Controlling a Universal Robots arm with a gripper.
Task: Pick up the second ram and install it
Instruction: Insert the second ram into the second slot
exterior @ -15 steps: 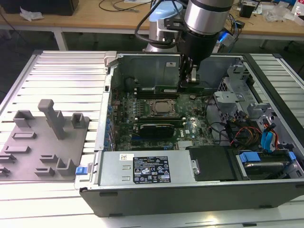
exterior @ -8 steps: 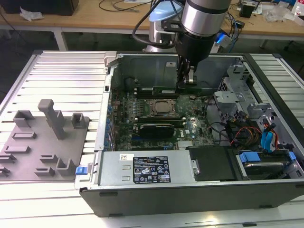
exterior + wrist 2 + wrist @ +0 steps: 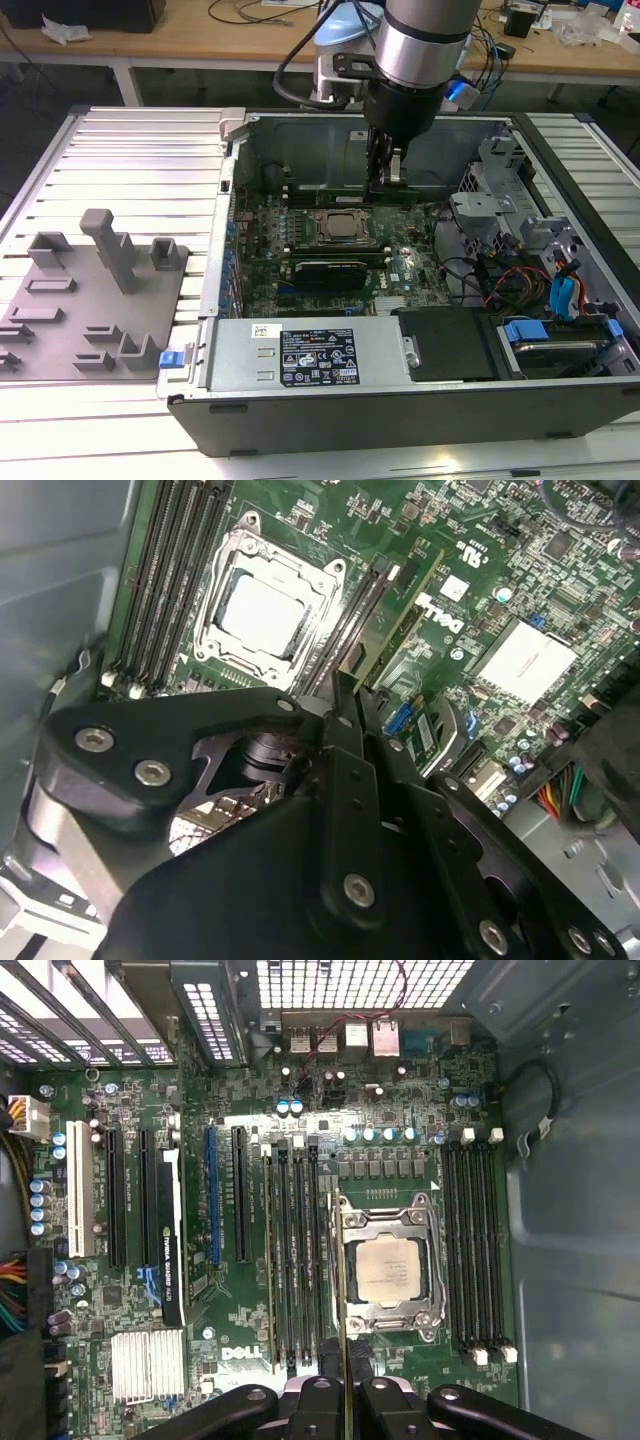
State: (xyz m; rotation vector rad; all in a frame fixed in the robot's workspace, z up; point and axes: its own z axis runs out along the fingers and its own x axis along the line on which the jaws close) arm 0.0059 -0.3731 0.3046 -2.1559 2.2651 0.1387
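The gripper (image 3: 345, 1405) is clamped on the second ram (image 3: 342, 1290), a thin green stick held on edge above the motherboard (image 3: 250, 1120) inside the open computer case (image 3: 300, 400). Its long axis runs parallel to the black memory slots (image 3: 296, 1250), and it hangs just beside the processor socket (image 3: 388, 1268), between socket and slots. The stick looks light, stiff and fragile, so holding its flat faces near the upper edge, clear of the contacts, seems soundest.
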